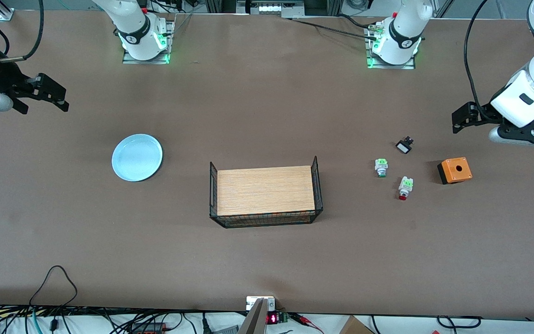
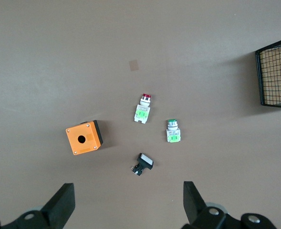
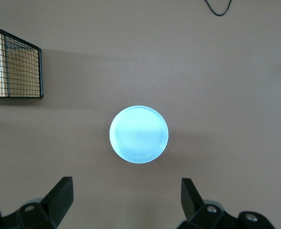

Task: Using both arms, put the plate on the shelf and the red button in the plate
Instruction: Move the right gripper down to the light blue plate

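Note:
The pale light-blue plate [image 1: 136, 157] lies flat on the brown table toward the right arm's end; it also shows in the right wrist view [image 3: 139, 134]. The red button [image 1: 405, 187] lies on its side toward the left arm's end, red cap toward the front camera; it also shows in the left wrist view [image 2: 142, 109]. My right gripper [image 1: 47, 104] is open and empty, in the air beside the plate [image 3: 126, 198]. My left gripper [image 1: 464, 119] is open and empty, in the air near the small switches [image 2: 128, 202].
A black wire basket [image 1: 267, 219] with a wooden board inside stands mid-table. Near the red button lie a green-capped button [image 1: 381, 167], a black switch with a white face [image 1: 404, 145] and an orange box with a hole [image 1: 454, 170]. Cables run along the table's front edge.

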`<move>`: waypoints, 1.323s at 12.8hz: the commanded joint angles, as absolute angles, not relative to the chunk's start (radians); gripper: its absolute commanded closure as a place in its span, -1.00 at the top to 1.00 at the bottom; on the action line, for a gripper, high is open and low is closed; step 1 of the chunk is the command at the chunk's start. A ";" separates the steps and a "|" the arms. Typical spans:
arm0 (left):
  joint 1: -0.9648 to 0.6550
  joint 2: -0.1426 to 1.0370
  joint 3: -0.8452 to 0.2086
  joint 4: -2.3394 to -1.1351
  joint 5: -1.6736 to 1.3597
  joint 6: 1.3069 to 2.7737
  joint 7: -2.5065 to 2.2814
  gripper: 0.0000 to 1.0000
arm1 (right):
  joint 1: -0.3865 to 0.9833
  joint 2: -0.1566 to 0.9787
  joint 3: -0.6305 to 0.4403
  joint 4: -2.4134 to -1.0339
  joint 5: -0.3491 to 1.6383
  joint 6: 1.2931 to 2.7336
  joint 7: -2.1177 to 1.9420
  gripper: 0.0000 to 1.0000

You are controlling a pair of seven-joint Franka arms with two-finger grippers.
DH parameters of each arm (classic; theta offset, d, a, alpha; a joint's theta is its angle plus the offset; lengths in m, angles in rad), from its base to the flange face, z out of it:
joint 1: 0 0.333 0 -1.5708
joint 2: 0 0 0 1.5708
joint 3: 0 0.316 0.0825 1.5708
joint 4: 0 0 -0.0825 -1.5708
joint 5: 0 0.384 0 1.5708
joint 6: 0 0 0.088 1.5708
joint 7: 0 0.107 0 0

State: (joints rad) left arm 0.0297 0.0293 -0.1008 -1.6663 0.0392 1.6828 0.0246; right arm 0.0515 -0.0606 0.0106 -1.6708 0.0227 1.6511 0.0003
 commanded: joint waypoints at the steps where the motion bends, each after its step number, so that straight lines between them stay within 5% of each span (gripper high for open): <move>1: 0.025 0.014 -0.092 -1.677 0.026 1.675 0.029 1.00 | 0.041 -0.048 0.017 -1.651 0.025 1.632 0.003 1.00; 12: 0.025 0.014 -0.092 -1.677 0.026 1.675 0.029 1.00 | 0.067 -0.061 0.023 -1.775 0.021 1.578 -0.026 1.00; 17: 0.025 0.014 -0.092 -1.675 0.026 1.675 0.029 1.00 | 0.170 -0.031 0.021 -1.939 0.009 1.742 -0.147 1.00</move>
